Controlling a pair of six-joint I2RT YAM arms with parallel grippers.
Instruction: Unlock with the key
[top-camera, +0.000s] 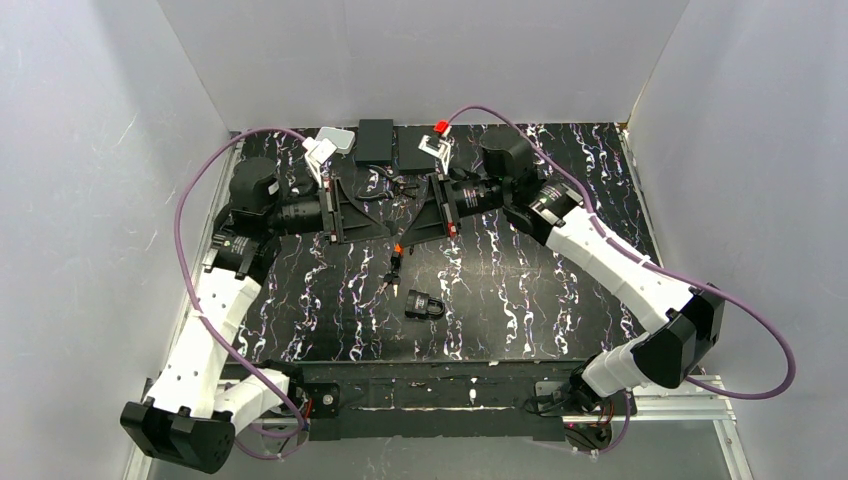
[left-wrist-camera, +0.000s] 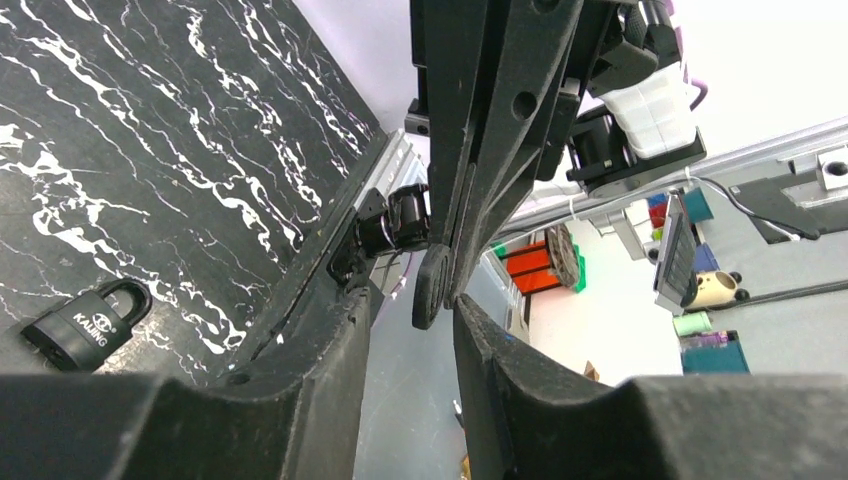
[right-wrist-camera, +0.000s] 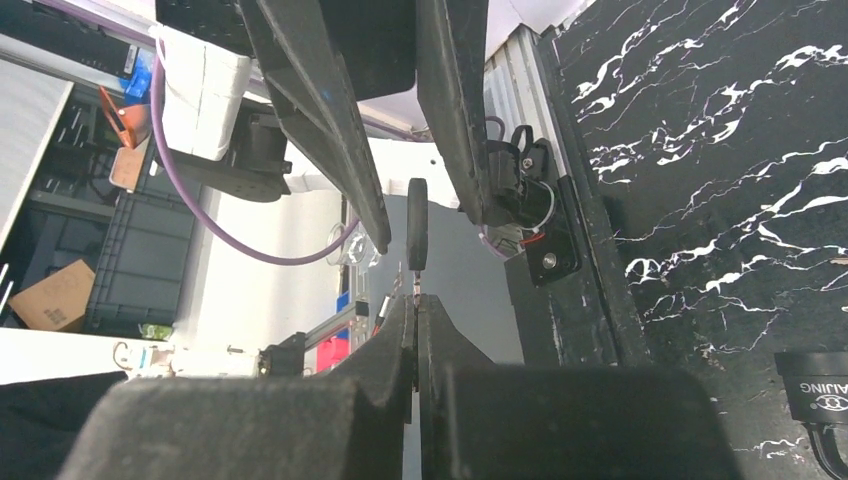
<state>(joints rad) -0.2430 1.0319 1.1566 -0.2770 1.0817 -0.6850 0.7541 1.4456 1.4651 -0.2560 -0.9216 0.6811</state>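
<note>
The key (left-wrist-camera: 432, 285) is up off the desk (top-camera: 540, 310), pinched in the right gripper's (right-wrist-camera: 413, 305) closed jaws, its head between the left gripper's (left-wrist-camera: 408, 325) parted jaws. The padlock (top-camera: 425, 303) lies below, shackle shut. Inserting and turning are not yet done.

A black tabletop (top-camera: 540, 300) veined with white marbling is enclosed by pale grey walls (top-camera: 420, 60) on the left, far and right. At its far edge, near the middle, sits a black box (top-camera: 375, 140). A cardboard box (right-wrist-camera: 50, 295) lies beyond the table.
</note>
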